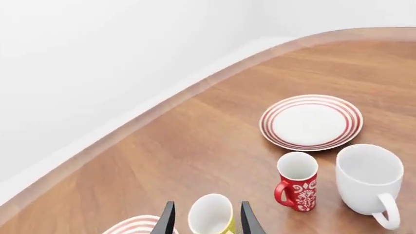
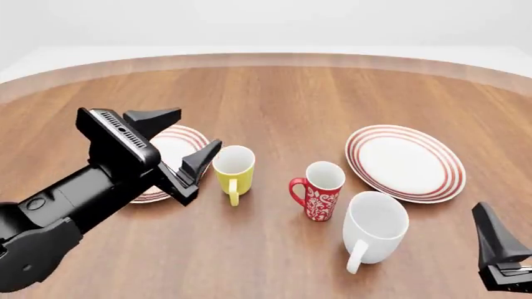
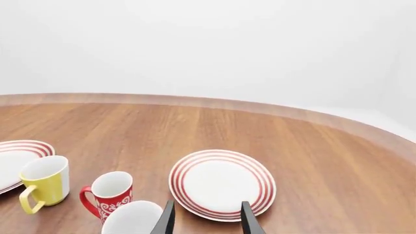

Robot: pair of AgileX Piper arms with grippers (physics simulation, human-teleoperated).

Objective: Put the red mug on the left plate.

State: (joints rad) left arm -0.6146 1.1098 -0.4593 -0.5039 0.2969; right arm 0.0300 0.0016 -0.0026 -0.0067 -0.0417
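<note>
Standing upright on wood-grain table (image 2: 275,99): glossy cylindrical red mug (image 2: 319,190); left claw (image 2: 176,146) wide, right claw (image 3: 206,217) wide.

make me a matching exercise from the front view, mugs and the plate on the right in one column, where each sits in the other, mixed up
Things:
1. small yellow ceramic mug
2. red floral-patterned ceramic mug
3. large plain white ceramic mug
4. round white red-ringed plate on the right

Places:
A. nearest the camera, handle toward it
B. farthest right, nothing on it
C. just right of the left arm's open tool
D. between the other two mugs

Pairs: 1-C, 2-D, 3-A, 4-B
</note>
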